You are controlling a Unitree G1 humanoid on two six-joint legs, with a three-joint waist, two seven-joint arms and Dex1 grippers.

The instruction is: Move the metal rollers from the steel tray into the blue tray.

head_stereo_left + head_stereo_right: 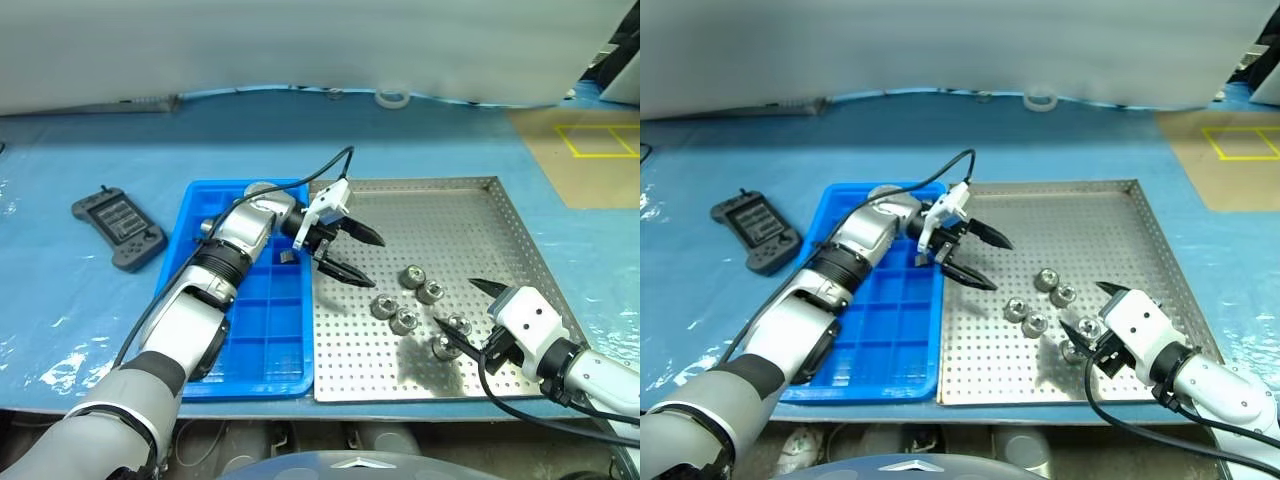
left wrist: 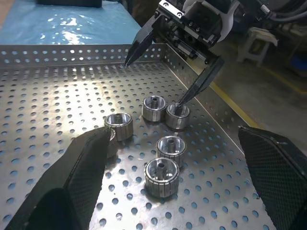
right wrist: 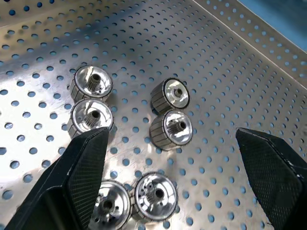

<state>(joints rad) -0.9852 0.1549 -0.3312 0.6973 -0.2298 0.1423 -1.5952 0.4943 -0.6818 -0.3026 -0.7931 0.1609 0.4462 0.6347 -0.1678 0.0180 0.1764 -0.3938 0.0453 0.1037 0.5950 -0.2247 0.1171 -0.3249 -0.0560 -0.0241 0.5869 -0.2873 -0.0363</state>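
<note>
Centrally, the left gripper [image 1: 357,254] hangs with its two black fingers spread apart and nothing between them, pointing across the near-left part of the steel tray [image 1: 452,187] just past the edge it shares with the blue tray [image 1: 197,205]. Six metal rollers [image 1: 404,320] lie in three loose pairs on the perforated floor, ahead of those fingertips and a little apart from them; none is touched by the left fingers. Beyond the rollers, the right gripper [image 1: 472,313] faces back toward the left one, its fingers likewise wide apart and empty. Its lower fingertip sits just beside the pair of rollers [image 2: 165,112] closest to it; contact cannot be told. Behind the left gripper, the blue tray lies alongside the steel one, one of its visible square compartments holding a roller. Farther out on that same side, a dark handheld controller [image 1: 119,226] rests on the blue table cover [image 1: 90,140].
</note>
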